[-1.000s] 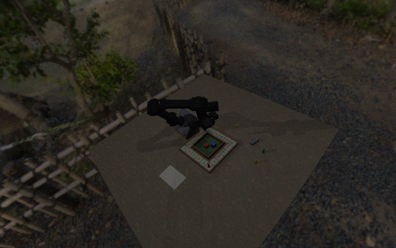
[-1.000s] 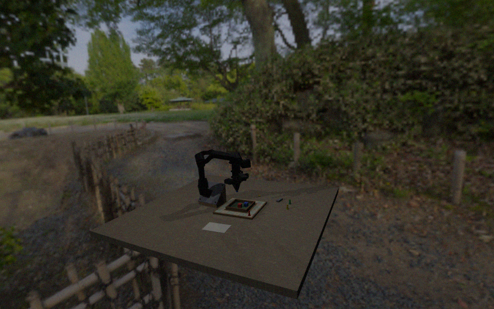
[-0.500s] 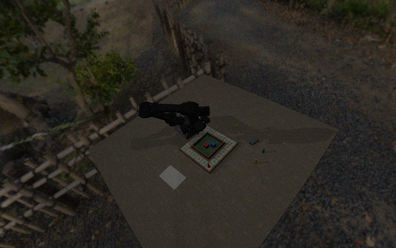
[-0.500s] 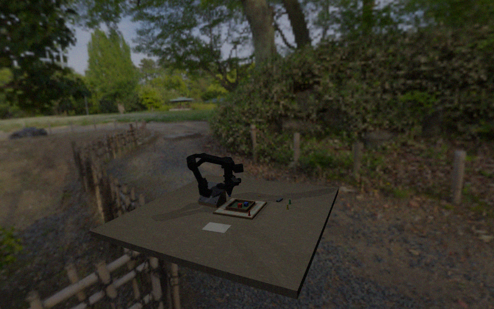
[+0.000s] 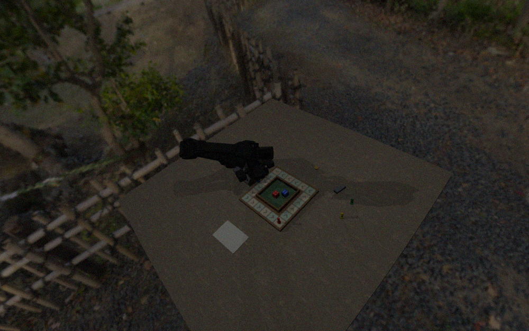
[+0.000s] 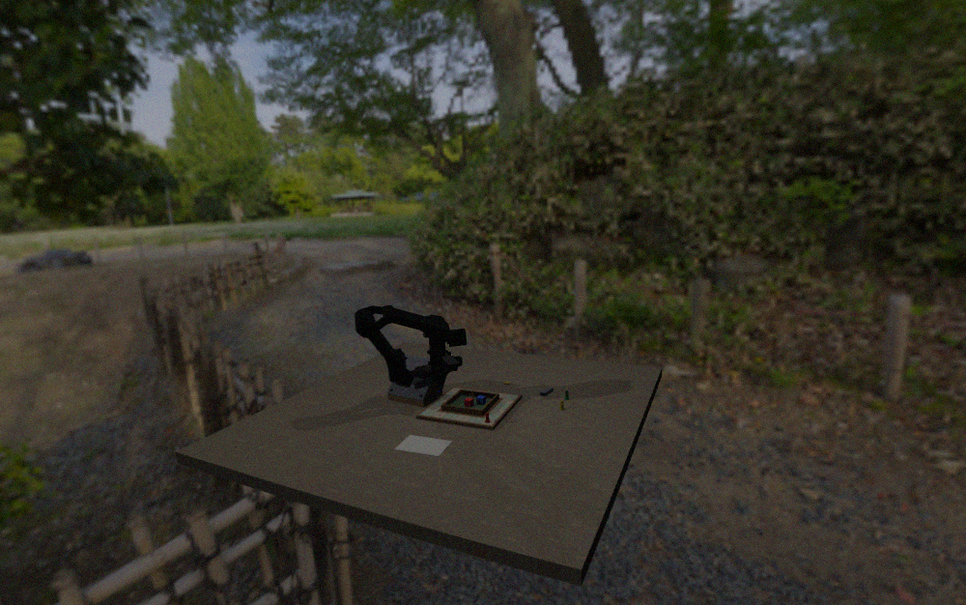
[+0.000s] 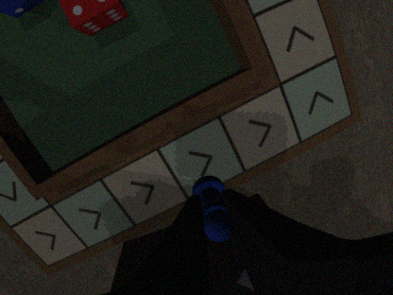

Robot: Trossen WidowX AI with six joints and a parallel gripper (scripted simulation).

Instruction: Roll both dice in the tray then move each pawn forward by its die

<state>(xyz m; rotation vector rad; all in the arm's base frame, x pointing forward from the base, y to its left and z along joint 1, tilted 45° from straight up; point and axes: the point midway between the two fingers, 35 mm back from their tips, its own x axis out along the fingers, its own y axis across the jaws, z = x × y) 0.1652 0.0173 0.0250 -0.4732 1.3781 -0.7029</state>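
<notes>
My gripper (image 7: 211, 200) is shut on the blue pawn (image 7: 217, 228), over the board's outer edge beside an arrow square. I cannot tell whether the pawn's base touches the board (image 5: 308, 191) (image 7: 326, 111). The red die (image 5: 275, 193) (image 6: 468, 402) (image 7: 94, 16) and blue die (image 5: 284, 192) (image 6: 480, 400) (image 7: 19, 6) lie inside the tray (image 5: 289, 201) (image 7: 165, 120). The wrist view cuts off both dice at its top. The red pawn (image 5: 278, 221) (image 6: 487, 417) stands on the board's near corner square in the top view.
A green pawn (image 5: 351, 201) (image 6: 566, 394), a yellow pawn (image 5: 341, 215) (image 6: 561, 406) and a dark block (image 5: 339, 189) (image 6: 546, 391) are right of the board. A yellow disc (image 5: 316, 167) lies behind them. A white sheet (image 5: 230, 236) (image 6: 423, 446) lies in front of the board.
</notes>
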